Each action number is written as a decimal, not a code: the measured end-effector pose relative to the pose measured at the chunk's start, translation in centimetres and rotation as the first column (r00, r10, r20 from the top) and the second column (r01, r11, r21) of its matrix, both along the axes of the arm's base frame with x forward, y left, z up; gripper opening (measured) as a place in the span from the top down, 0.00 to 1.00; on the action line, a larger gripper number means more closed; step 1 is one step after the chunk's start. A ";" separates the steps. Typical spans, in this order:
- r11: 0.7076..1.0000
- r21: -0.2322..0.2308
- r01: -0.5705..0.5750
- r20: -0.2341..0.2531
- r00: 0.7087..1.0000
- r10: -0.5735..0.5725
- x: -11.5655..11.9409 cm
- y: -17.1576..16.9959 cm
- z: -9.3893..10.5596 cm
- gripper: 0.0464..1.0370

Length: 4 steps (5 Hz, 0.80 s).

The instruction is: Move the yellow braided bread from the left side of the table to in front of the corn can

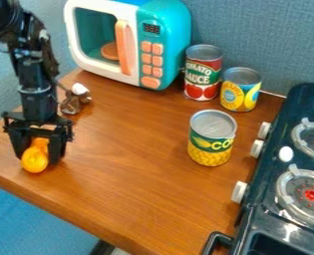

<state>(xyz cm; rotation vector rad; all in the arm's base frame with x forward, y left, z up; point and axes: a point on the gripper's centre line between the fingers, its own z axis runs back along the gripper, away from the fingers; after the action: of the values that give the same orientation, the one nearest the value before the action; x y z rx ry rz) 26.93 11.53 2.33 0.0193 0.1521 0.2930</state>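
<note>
A brown wooden bench (129, 164) spans the view, its front edge slanting from the left down to the bottom centre. A dark toy stove (259, 217) lines the right side, with two round burners on top and white knobs facing the bench. At the back left sits a teal and white toy microwave (174, 42); through its window an orange disc (110, 51) shows inside. The black robot arm (36, 84) comes in from the upper left, and its end effector (37, 155) points down near the bench's left front edge, gripping a bulb-shaped yellow-orange object (35, 160) between its two fingers. Three metal-topped cans stand upright: a red and green one (203, 74) just beside the microwave, a yellow and blue one (240, 90) next to it, and a green and yellow one (212, 139) nearer the front. Their contents are hidden. Bare wood stretches between the end effector and the front can, and a narrower strip separates that can from the stove. Behind the end effector lies a small brown and white object (75, 98)
</note>
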 end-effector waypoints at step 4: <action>0.885 0.019 0.466 0.141 0.875 -0.464 4.4 -16.6 4.2 0.21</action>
<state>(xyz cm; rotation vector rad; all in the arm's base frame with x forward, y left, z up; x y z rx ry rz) 31.30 -5.08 6.48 0.0192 0.0046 -0.1914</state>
